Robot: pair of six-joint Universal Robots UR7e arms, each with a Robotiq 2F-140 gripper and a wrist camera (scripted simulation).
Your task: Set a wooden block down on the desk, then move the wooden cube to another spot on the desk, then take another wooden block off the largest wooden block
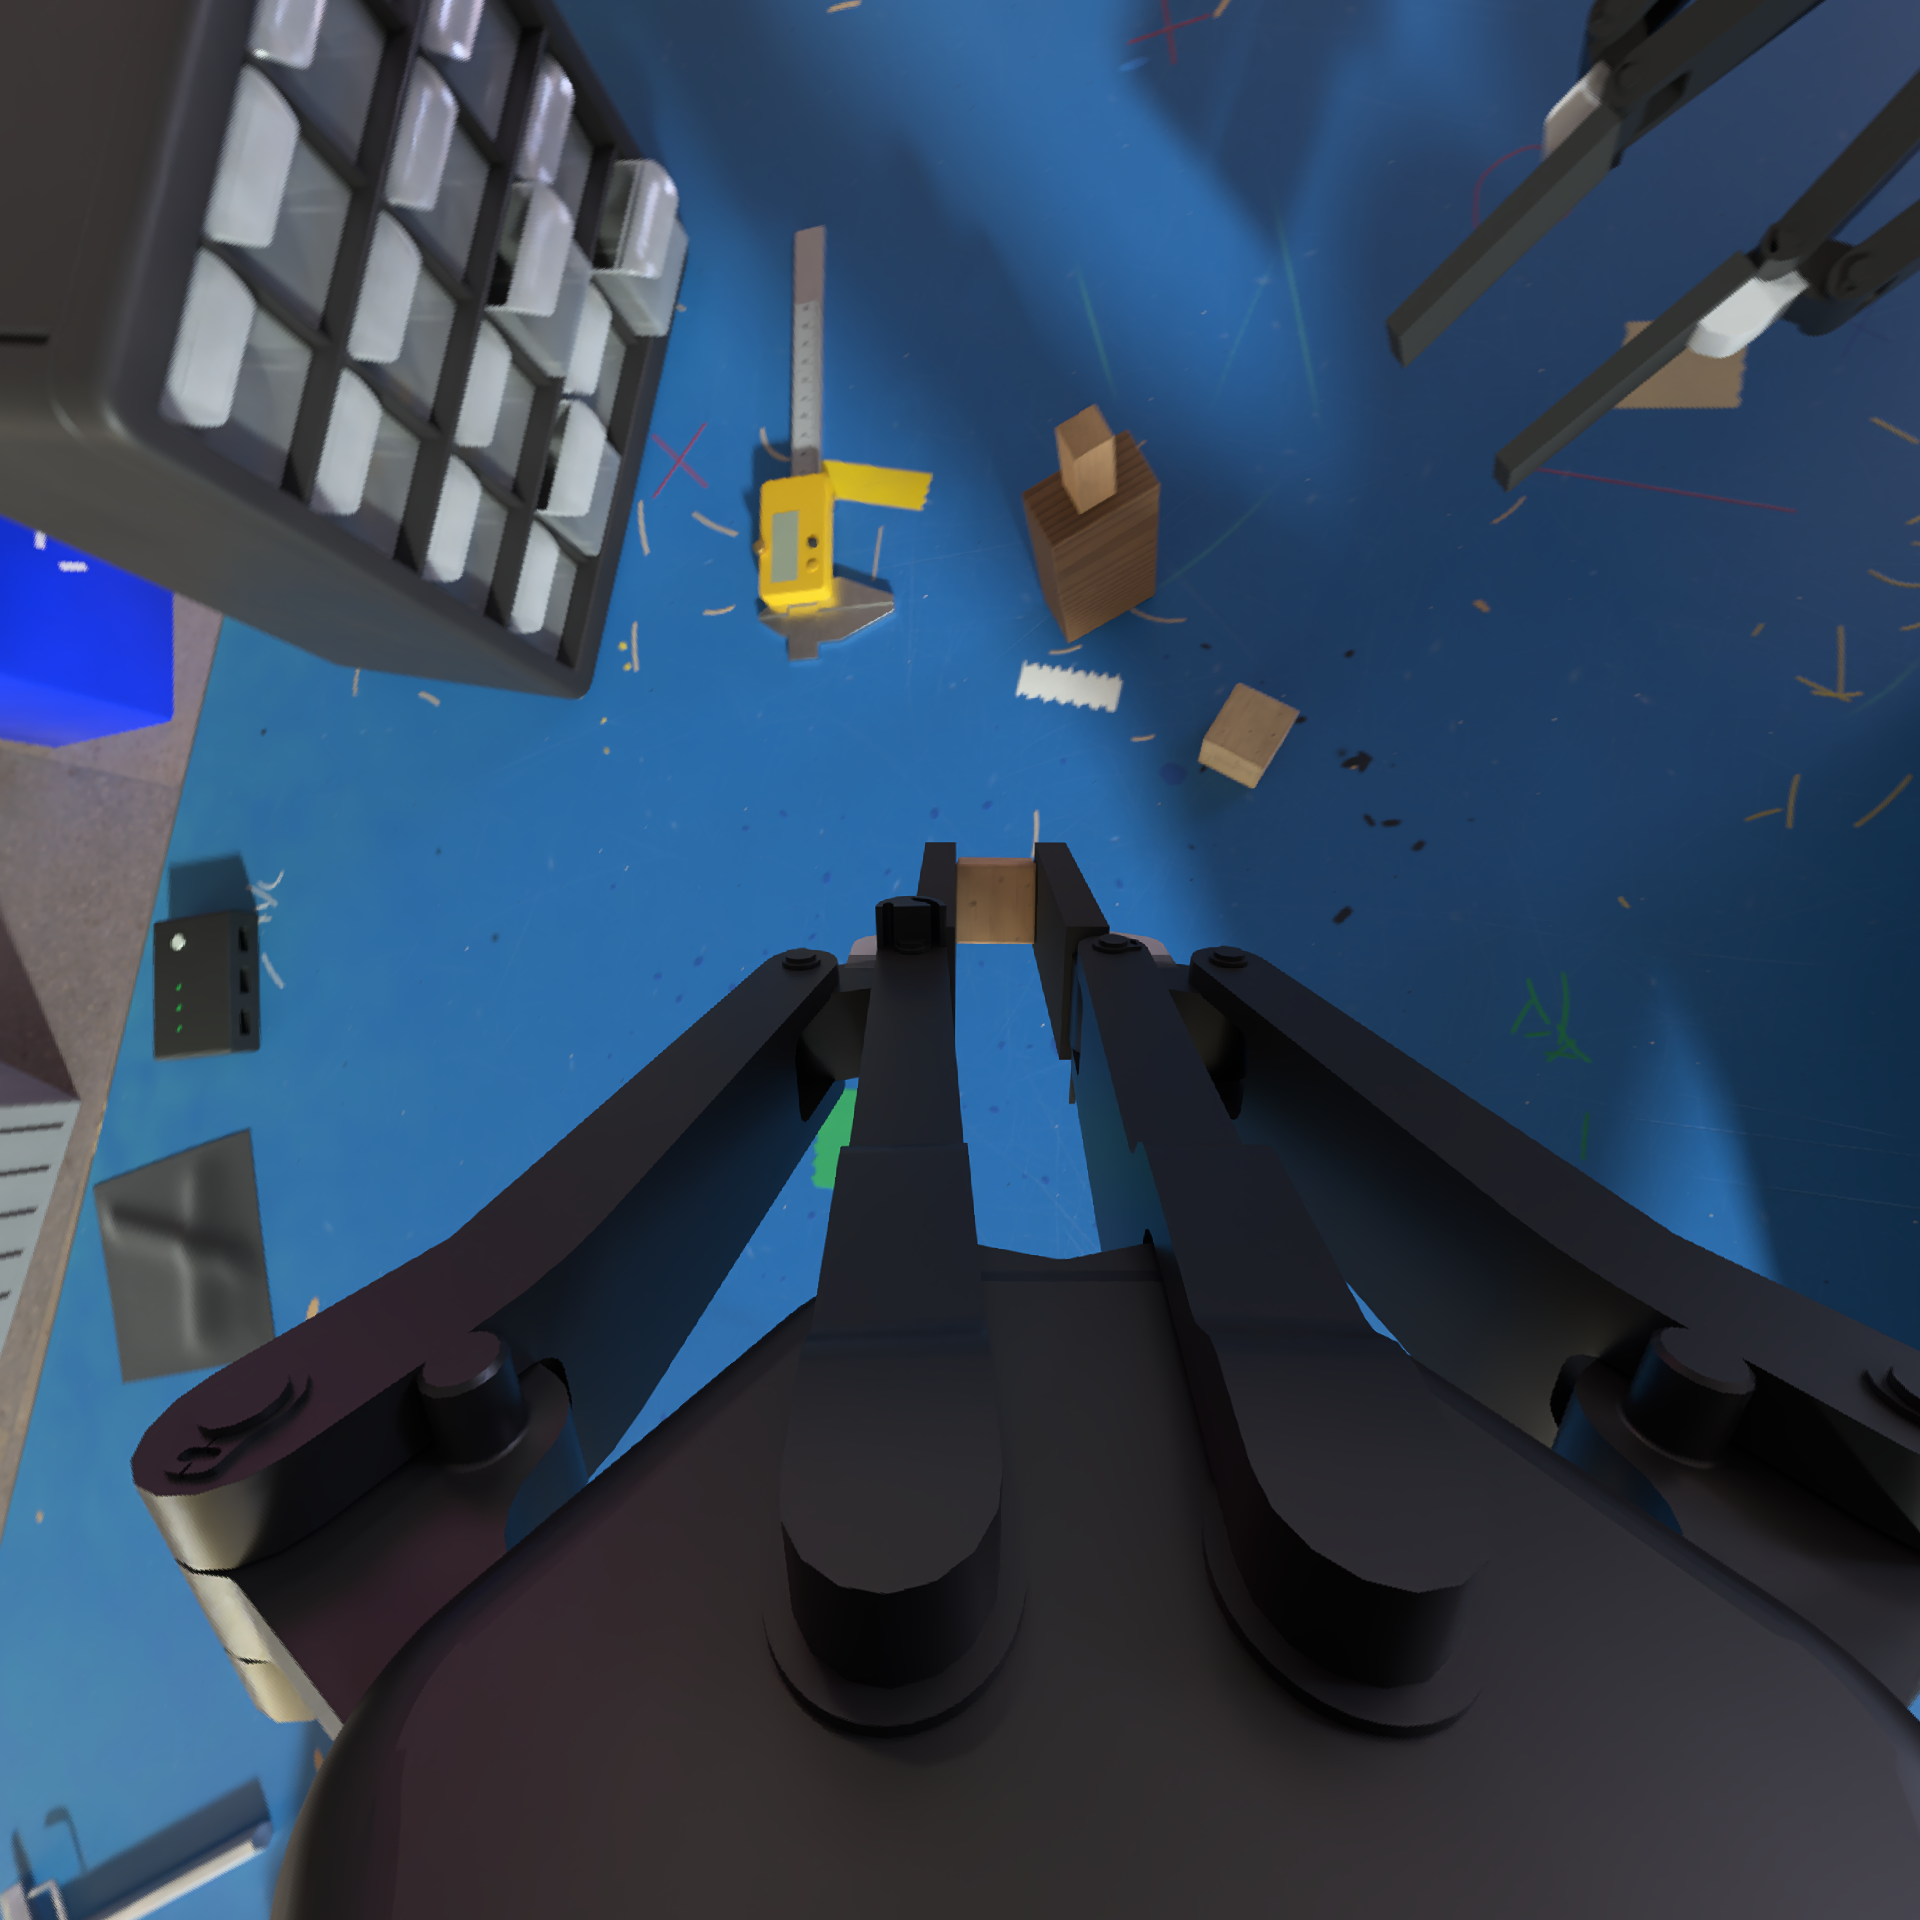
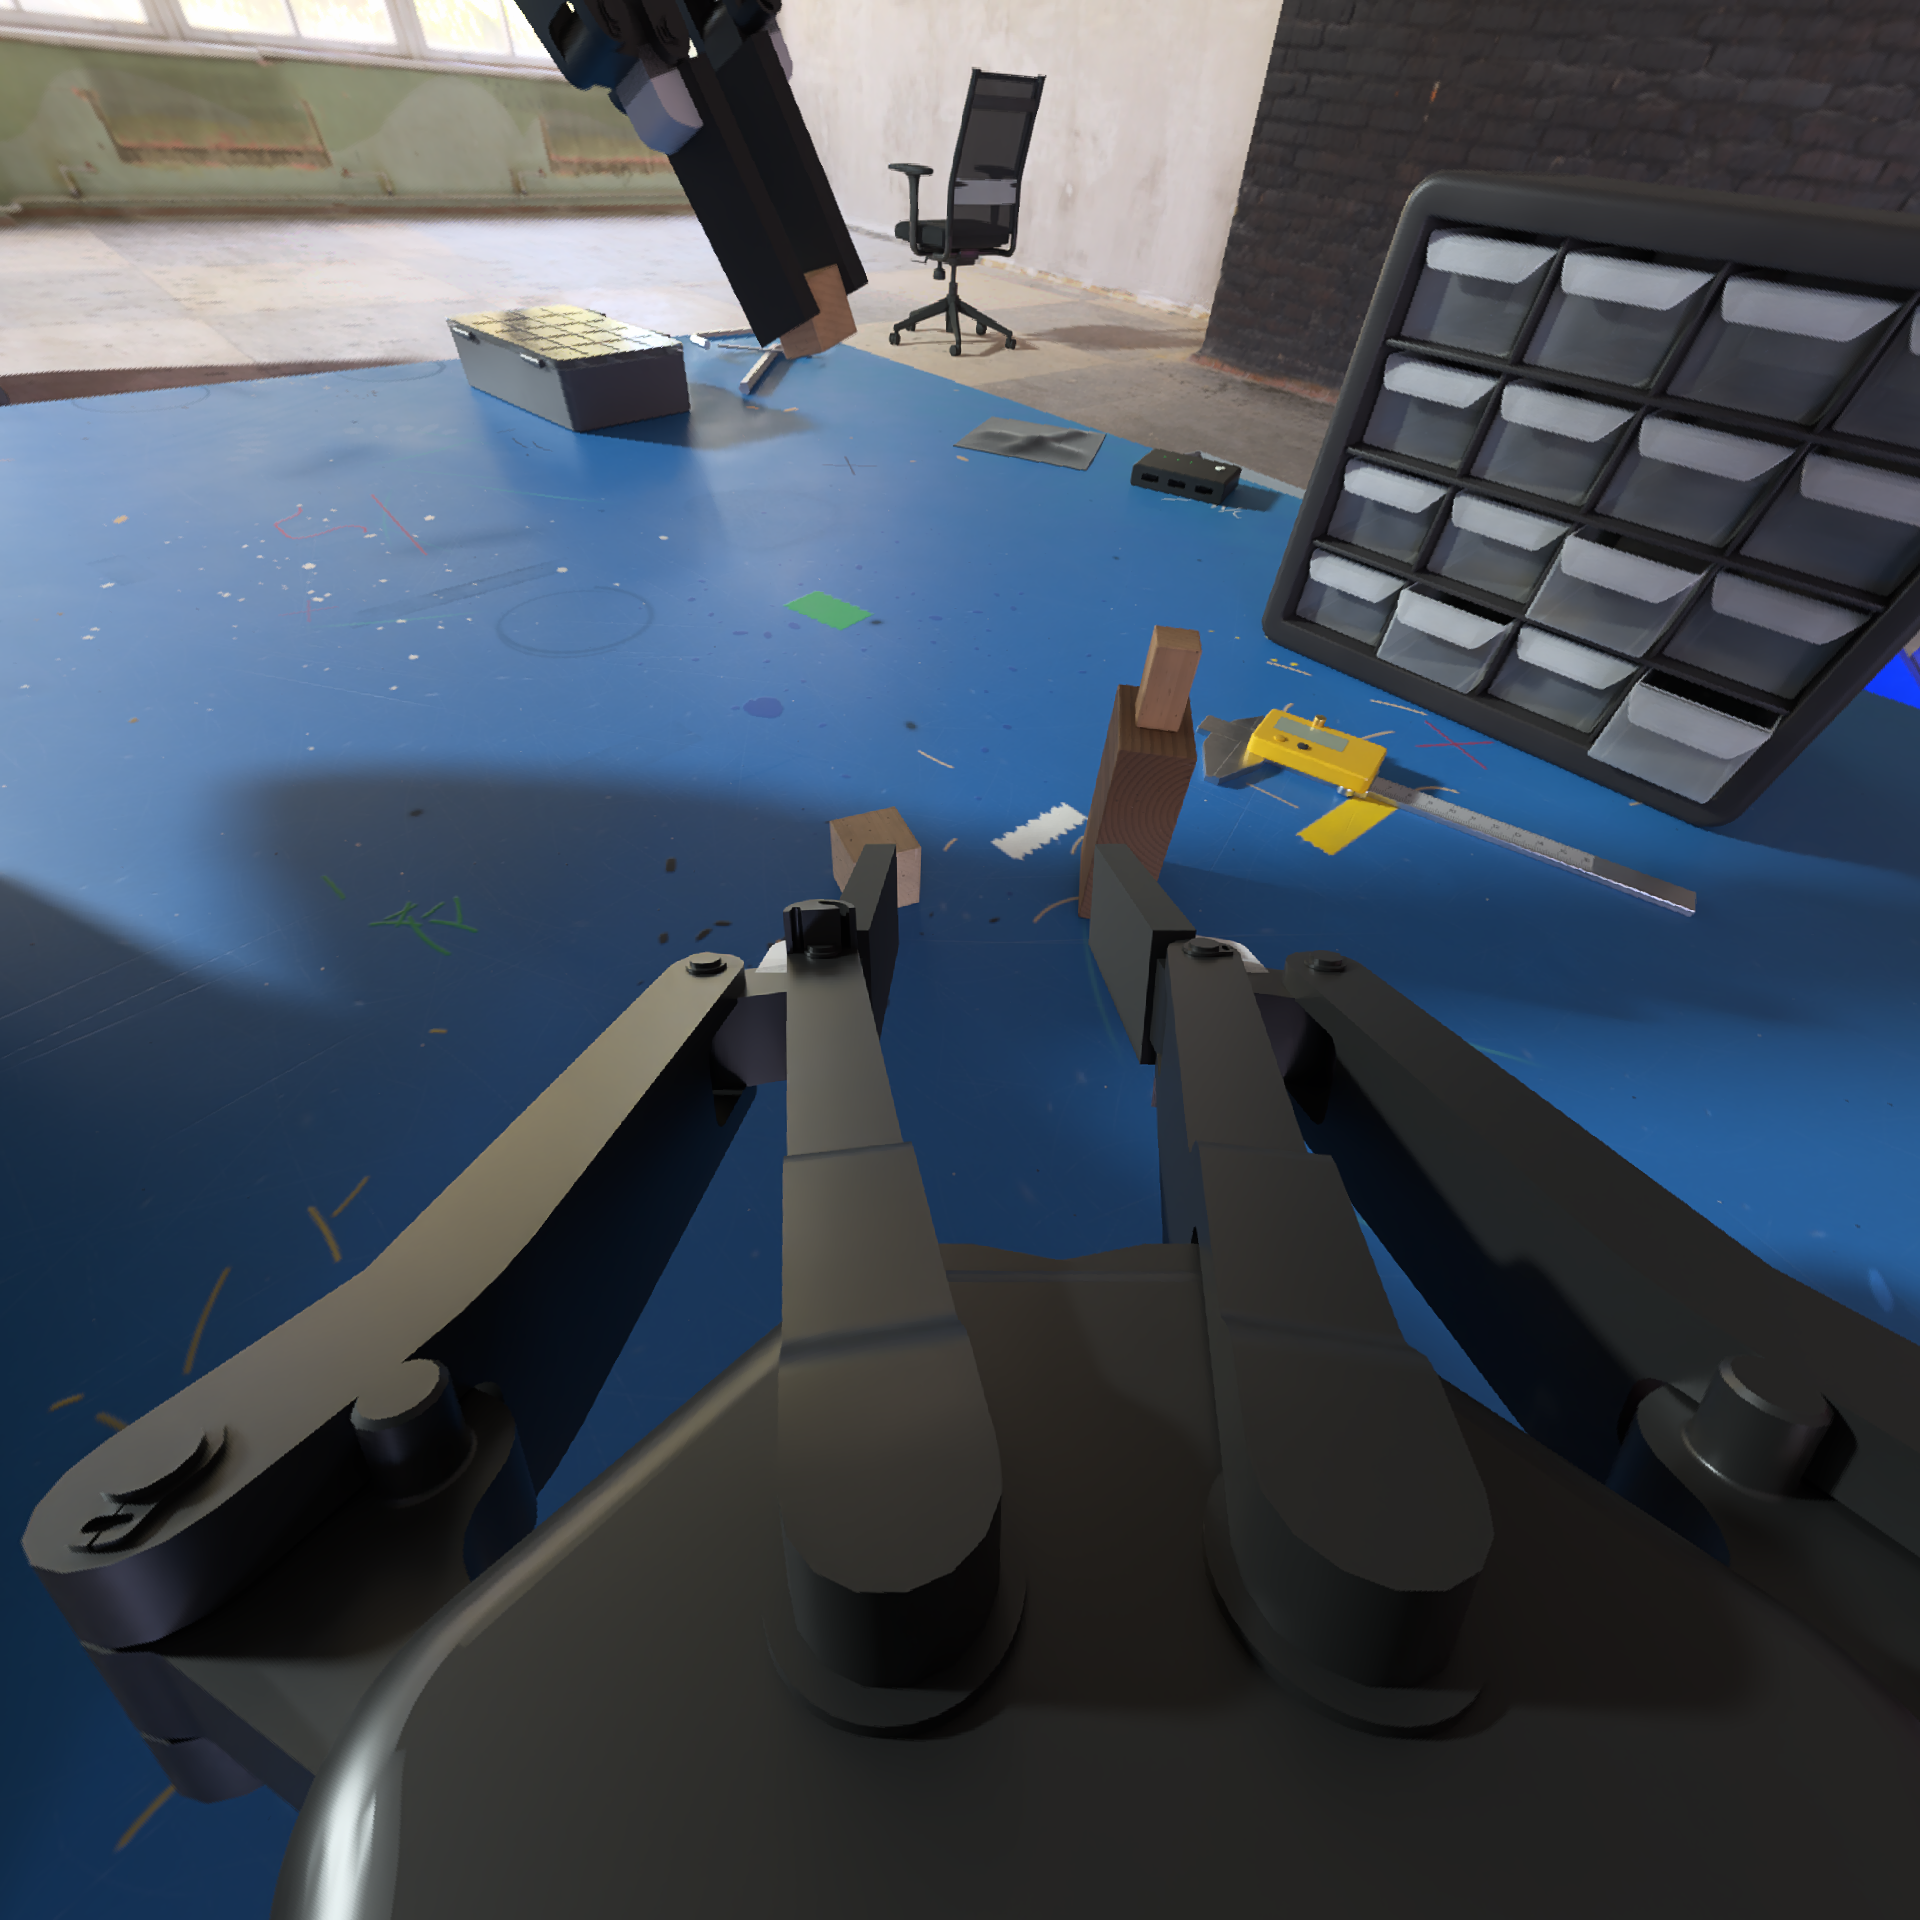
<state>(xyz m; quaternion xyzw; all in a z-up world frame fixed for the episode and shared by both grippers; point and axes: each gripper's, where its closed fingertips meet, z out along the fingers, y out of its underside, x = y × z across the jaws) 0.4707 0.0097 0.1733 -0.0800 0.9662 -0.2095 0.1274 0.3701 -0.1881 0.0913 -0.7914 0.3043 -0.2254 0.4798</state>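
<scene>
Around the work area: a dark drawer cabinet [image 2: 1621,488] with clear bins along one side, a yellow caliper [image 2: 1320,750] with its steel rule lying flat between cabinet and blocks, a yellow tape strip [image 2: 1343,826] touching the rule, a white serrated scrap [image 2: 1037,831] beside the tall block's base, a green patch [image 2: 827,610], a small black hub [image 2: 1184,477], a grey lidded case [image 2: 571,364] farther off. Nothing between the right gripper and the blocks.

Largest wooden block [image 2: 1138,805] – dark brown, ringed grain, standing upright on the blue desk [image 2: 416,727], long axis vertical. On its top face a small pale block [image 2: 1169,677], also upright, long axis vertical, leaning slightly.

Wooden cube [image 2: 876,852] – light tan, resting on the desk near the tall block, apart from it, turned corner-on in the left wrist view.

Left gripper [image 1: 995,888] clamped on a pale wooden block [image 1: 995,902], held clear above the desk – block end poking past the fingertips in the right wrist view.

Right gripper [image 2: 992,894] spread partly apart, holding nothing, low over the desk, fingertips near the cube and the tall block's base.
</scene>
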